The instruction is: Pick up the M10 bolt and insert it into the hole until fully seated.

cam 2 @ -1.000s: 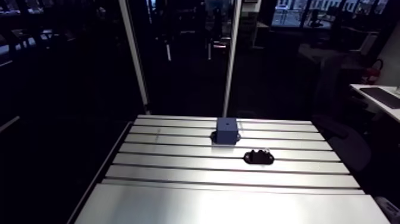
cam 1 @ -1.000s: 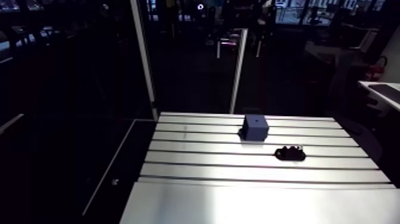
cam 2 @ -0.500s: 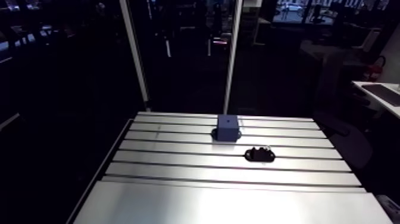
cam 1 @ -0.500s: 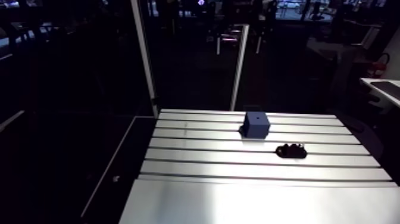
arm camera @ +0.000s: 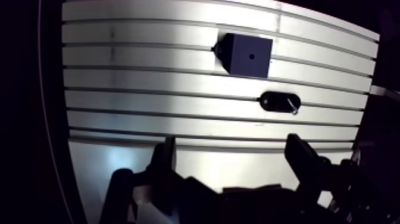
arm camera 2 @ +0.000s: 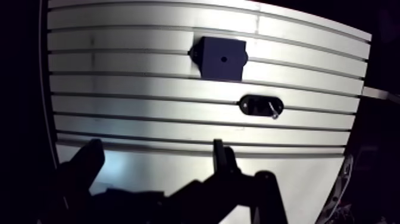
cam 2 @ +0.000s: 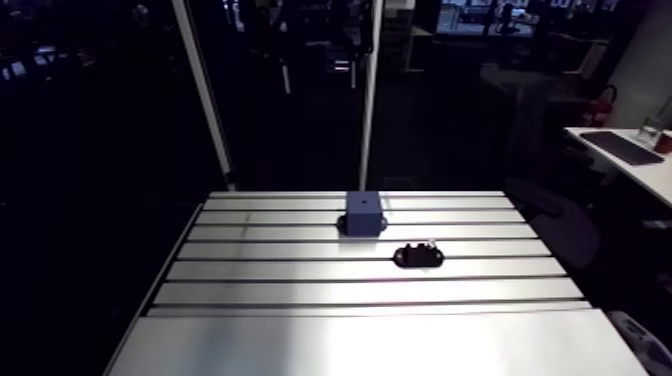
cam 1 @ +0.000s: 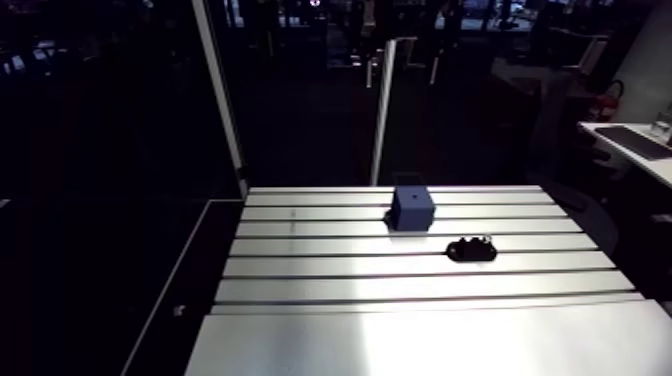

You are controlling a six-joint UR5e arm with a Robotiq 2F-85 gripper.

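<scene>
A dark blue block [cam 1: 412, 208] with a small hole [arm camera: 251, 57] in its top stands near the far side of the slotted table [cam 1: 400, 330]. Beside it, a little nearer, a black oval holder [cam 1: 471, 248] lies on the table with a small silvery bolt [arm camera 2: 272, 110] on it. In the wrist view my gripper [arm camera: 231, 149] hovers high over the table's near part, open, with nothing between its fingers [arm camera: 165, 156]. Both block and holder lie well ahead of it. The arm view shows the gripper at the top.
Two white upright posts [cam 1: 218, 100] [cam 1: 380, 110] rise behind the table's far edge. Grooves run across the table. A dark lower panel [cam 1: 178, 310] borders the table's left side.
The arm view has shifted and turned a little, so the camera moved. The block and the holder keep their places on the table.
</scene>
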